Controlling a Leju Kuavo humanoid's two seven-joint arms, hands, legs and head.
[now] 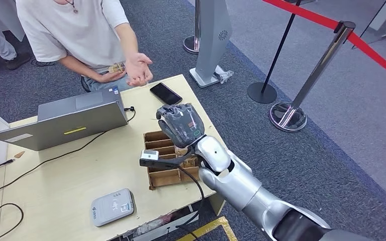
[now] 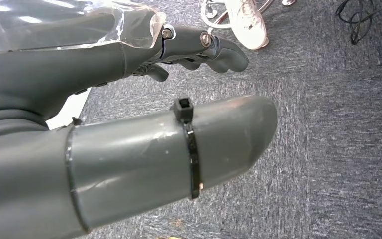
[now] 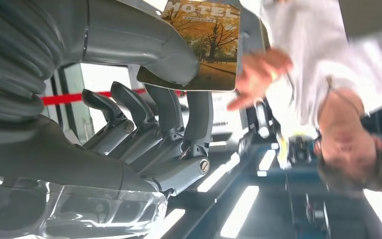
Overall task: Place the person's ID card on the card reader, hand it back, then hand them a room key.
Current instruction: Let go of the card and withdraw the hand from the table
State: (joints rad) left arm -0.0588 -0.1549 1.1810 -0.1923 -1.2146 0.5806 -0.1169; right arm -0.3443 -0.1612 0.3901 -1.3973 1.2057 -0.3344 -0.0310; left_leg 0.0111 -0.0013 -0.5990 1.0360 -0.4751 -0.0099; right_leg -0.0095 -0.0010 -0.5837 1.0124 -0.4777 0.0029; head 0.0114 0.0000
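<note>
So the room key (image 3: pixel 206 42), a card with an autumn tree picture and "MOTEL" printed on it, is pinched in my right hand (image 1: pixel 181 124), thumb (image 3: pixel 144 45) pressed on one face and a finger (image 3: pixel 199 114) behind it, the other fingers lined up alongside and only loosely bent. From my head view the hand is raised over the far right part of the table (image 1: pixel 70 186), back of the hand toward me, so the card itself is hidden there. Right under my wrist sits a brown cardboard tray (image 1: pixel 168 173) with dividers. The person (image 1: pixel 75 30) sits just across the table edge with a palm-up hand (image 1: pixel 139 68) held out toward me, near my hand but not touching the card. A black phone (image 1: pixel 166 93) lies on the table between us. Further left there's an open grey laptop (image 1: pixel 65 120), and close to me the small grey card reader (image 1: pixel 112 206). My left hand (image 2: pixel 129 99) hangs down over the grey carpet (image 2: pixel 328 124), fingers gently curled, apart from the thumb and holding nothing.
</note>
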